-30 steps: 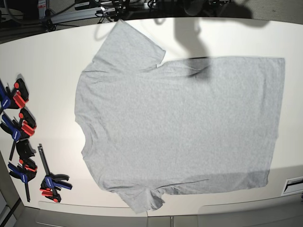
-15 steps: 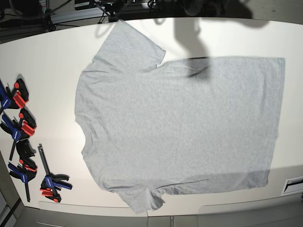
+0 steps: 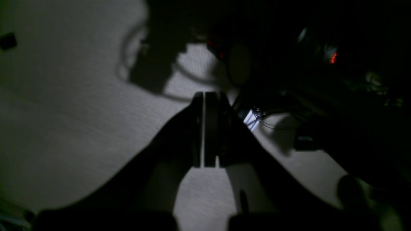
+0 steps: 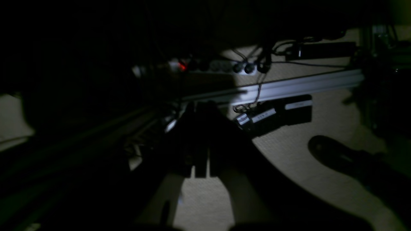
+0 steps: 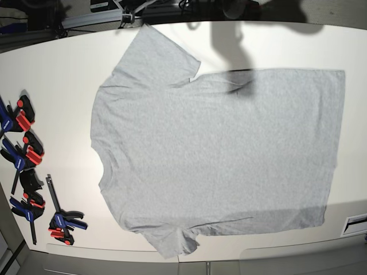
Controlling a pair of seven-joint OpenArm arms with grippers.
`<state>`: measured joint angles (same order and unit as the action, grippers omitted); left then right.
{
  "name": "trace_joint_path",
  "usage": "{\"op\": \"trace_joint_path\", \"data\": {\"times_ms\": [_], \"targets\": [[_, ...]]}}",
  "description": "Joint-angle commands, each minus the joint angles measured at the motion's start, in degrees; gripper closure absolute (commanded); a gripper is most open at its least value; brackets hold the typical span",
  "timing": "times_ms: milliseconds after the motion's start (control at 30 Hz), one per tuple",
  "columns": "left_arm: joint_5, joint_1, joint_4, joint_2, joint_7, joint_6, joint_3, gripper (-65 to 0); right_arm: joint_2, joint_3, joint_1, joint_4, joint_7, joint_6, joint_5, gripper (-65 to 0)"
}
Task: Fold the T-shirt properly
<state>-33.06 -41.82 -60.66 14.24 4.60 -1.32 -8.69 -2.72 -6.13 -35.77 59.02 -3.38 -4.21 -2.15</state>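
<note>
T-shirt [image 5: 218, 154] is lying spread flat, plain side up, filling the middle of the white table [image 5: 57, 86], clamps [image 5: 26, 166] sitting beside its collar; left gripper [image 3: 204, 128] and right gripper [image 4: 201, 138] are pressing their jaws together, gripping nothing

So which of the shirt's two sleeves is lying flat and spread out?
The sleeve at the table's far edge lies spread flat; the near-edge sleeve of the T-shirt is bunched and partly tucked.

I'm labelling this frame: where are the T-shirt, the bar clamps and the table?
T-shirt [image 5: 223, 154], base view, middle of the chest panel.
Bar clamps [image 5: 26, 154], base view, red-and-black clamp head.
Table [image 5: 57, 86], base view, bare white top.
</note>
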Motion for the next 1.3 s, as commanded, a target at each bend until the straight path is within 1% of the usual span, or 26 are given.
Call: {"op": "trace_joint_path", "data": {"times_ms": [0,67,133,200,233,300,367,433,500,533,567,667,733,833,867,900,967,1000,1033,1100,1133,1200,1267], "targets": [[-1.0,-2.3,-3.1,1.5,0.5,1.1,-1.3,0.0,-0.1,-0.1,-2.4,3.0,-0.9,-0.5,-0.5,0.0],[-2.1,-5.6,-8.3,3.0,3.3,2.9,-3.6,0.0,-0.1,-0.1,-5.9,8.5,-0.9,-1.5,-0.5,0.0],[-2.2,-8.8,-13.6,4.1,5.9,5.4,-6.4,0.0,-0.1,-0.1,-9.4,13.6,-0.9,-1.7,-1.0,0.0],[-3.2,-11.9,-18.7,4.9,8.9,8.8,-9.4,0.0,-0.1,-0.1,-13.0,18.5,-0.9,-1.9,-3.6,0.0],[-5.0,-13.4,-21.2,5.4,10.8,10.9,-11.0,0.0,-0.1,-0.1,-14.8,20.9,-0.9,-1.9,-5.0,0.0],[-10.2,-16.0,-25.8,6.4,15.9,16.1,-14.4,0.0,-0.1,-0.1,-18.1,25.8,-0.9,-2.1,-7.8,0.0],[-16.1,-18.1,-30.2,6.9,22.6,23.1,-18.3,0.0,-0.1,-0.4,-21.2,30.8,-0.8,-3.8,-9.9,0.0],[-22.9,-19.5,-33.8,6.9,30.2,30.1,-22.7,0.0,0.0,-1.1,-23.8,36.1,0.3,-6.6,-12.1,0.0],[-31.2,-20.9,-36.5,6.9,37.2,36.3,-27.0,0.0,0.2,-2.1,-26.0,41.8,2.6,-10.0,-15.6,0.0],[-35.6,-21.5,-37.5,6.9,40.4,39.1,-29.1,0.0,0.3,-2.8,-27.0,44.7,3.9,-11.7,-17.7,0.0],[-40.0,-22.1,-38.2,6.9,43.3,41.3,-31.1,0.0,0.4,-3.6,-27.8,47.6,5.2,-13.2,-20.0,0.0],[-50.9,-22.9,-38.8,6.9,48.7,41.3,-36.8,0.0,1.6,-6.8,-29.3,55.9,7.9,-17.7,-25.9,0.0],[-51.9,-22.9,-38.8,6.9,49.4,41.3,-39.7,0.0,3.1,-9.5,-29.0,60.4,9.9,-19.7,-30.1,0.0],[-51.9,-22.0,-38.8,6.9,49.4,41.3,-42.4,0.0,5.1,-13.2,-27.7,64.7,12.9,-20.5,-37.6,-0.1],[-51.9,-21.5,-38.8,6.9,49.4,41.3,-42.9,-0.9,6.0,-14.3,-26.8,65.2,14.5,-20.5,-39.8,-3.6],[-51.9,-20.9,-38.8,6.9,49.4,41.3,-43.0,-4.0,7.0,-15.5,-25.6,65.1,16.3,-20.4,-41.4,-8.2],[-51.9,-19.7,-38.8,6.8,49.4,41.3,-43.0,-11.3,9.0,-17.6,-22.9,64.6,20.0,-19.7,-42.0,-19.1],[-51.9,-19.1,-38.8,6.7,49.4,41.3,-43.0,-14.6,9.9,-18.5,-21.5,64.0,21.0,-19.0,-42.0,-23.7],[-51.9,-18.5,-38.8,6.7,49.4,41.3,-43.0,-17.1,10.5,-19.4,-20.3,63.2,21.4,-17.8,-42.0,-26.3],[-51.9,-17.3,-38.8,6.7,49.4,41.3,-43.0,-18.4,11.5,-21.0,-18.3,62.0,21.4,-14.1,-41.7,-26.7],[-51.9,-16.8,-38.8,6.8,49.4,41.3,-43.0,-18.4,11.7,-21.6,-17.2,61.7,21.4,-13.1,-39.8,-26.7],[-51.9,-15.7,-38.8,6.8,49.4,41.3,-43.0,-18.4,11.7,-22.1,-15.1,61.2,21.6,-11.8,-34.2,-26.7],[-51.9,-14.6,-38.8,6.8,49.4,41.3,-43.0,-18.4,11.7,-22.1,-13.4,60.7,23.6,-9.3,-34.1,-26.7]]}}
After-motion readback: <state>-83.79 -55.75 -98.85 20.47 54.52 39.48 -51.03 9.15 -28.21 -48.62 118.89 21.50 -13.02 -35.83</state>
